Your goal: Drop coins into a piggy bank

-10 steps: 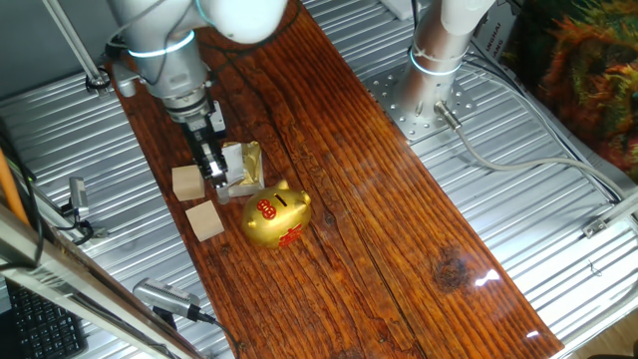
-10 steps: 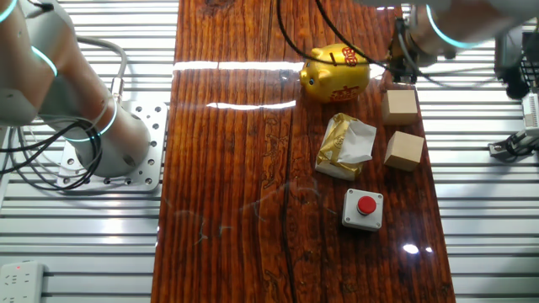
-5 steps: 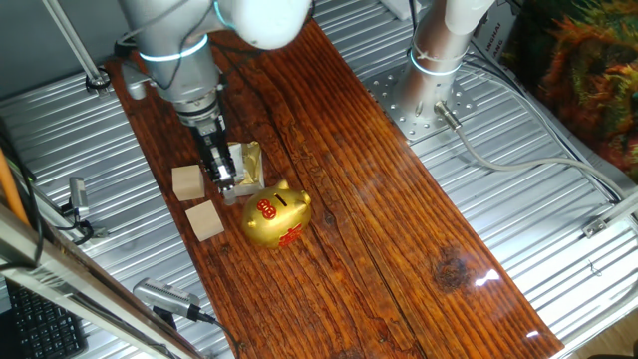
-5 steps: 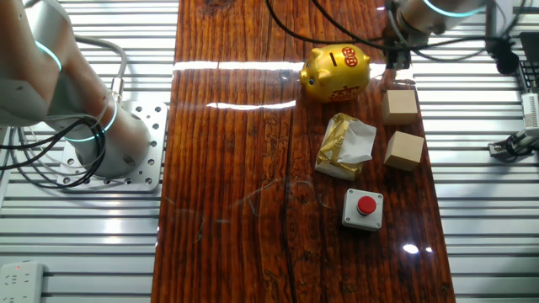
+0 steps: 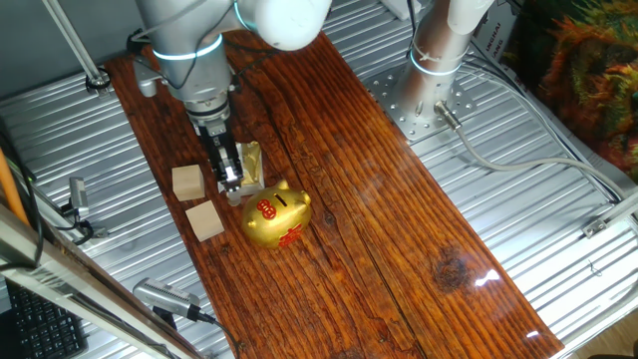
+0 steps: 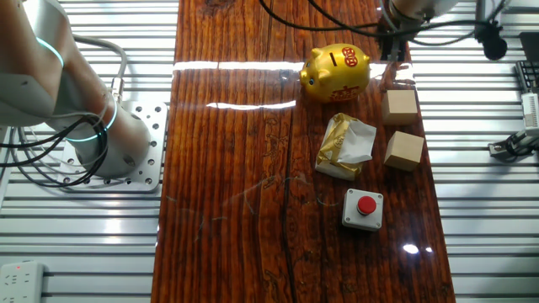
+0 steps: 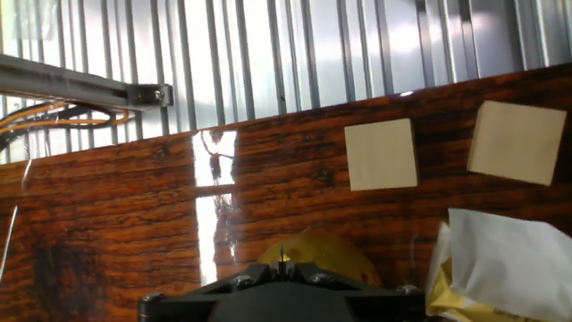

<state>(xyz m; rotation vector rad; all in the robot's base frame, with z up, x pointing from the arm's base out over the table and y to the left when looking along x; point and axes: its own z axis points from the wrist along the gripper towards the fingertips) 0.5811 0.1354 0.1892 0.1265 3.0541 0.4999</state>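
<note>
Dark wood board (image 5: 389, 219) is lying on a ribbed metal table (image 5: 558, 259). The piggy bank (image 5: 276, 215) is sitting on the board near one long edge, slot up, red markings showing. The gripper (image 5: 230, 181) is hanging just beside the pig, off to one side of the foil wrapper (image 6: 346, 146); in the hand view the pig's gold top (image 7: 313, 251) is peeking up right past the gripper body. The fingers are closed or nearly so; can't tell whether they're gripping anything thin: too small in one fixed view, hidden in the hand view. Two wooden cubes (image 6: 402, 107) (image 6: 404, 149) are sitting beside the wrapper, near the pig. A red button box (image 6: 364, 208) is sitting further along the board.
</note>
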